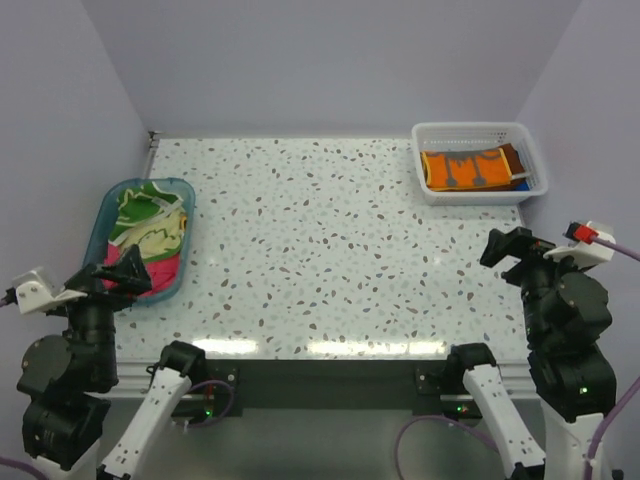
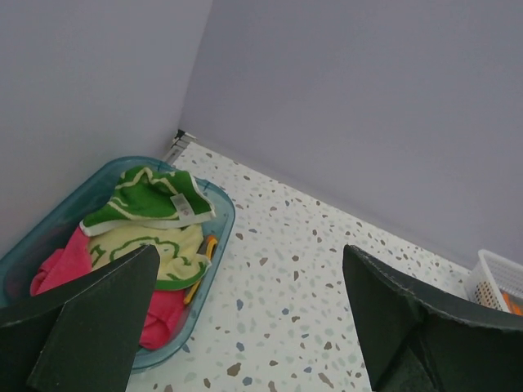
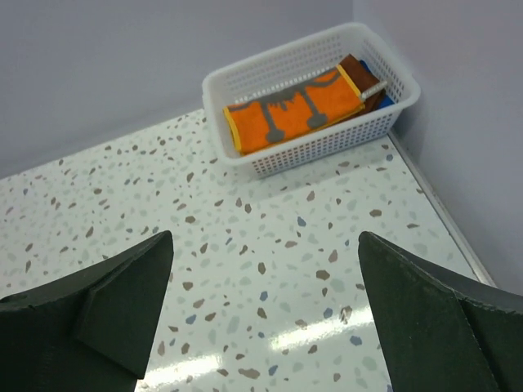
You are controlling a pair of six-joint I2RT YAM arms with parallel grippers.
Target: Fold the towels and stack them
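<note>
Loose towels lie heaped in a translucent teal tub (image 1: 104, 215) at the table's left: a green/yellow patterned towel (image 1: 150, 225) and a pink towel (image 1: 158, 270). They also show in the left wrist view, green/yellow (image 2: 155, 216) over pink (image 2: 61, 265). Folded towels sit stacked in a white mesh basket (image 1: 480, 133) at the back right: an orange one with grey blotches (image 1: 465, 168) on top, rust brown (image 1: 513, 158) and blue (image 3: 384, 101) edges beneath. My left gripper (image 1: 118, 275) is open and empty at the tub's near end. My right gripper (image 1: 508, 250) is open and empty at the right edge.
The speckled terrazzo tabletop (image 1: 330, 250) spreads between tub and basket. Grey walls close the back and sides. A metal rail (image 3: 433, 204) runs along the table's right edge, just right of the basket.
</note>
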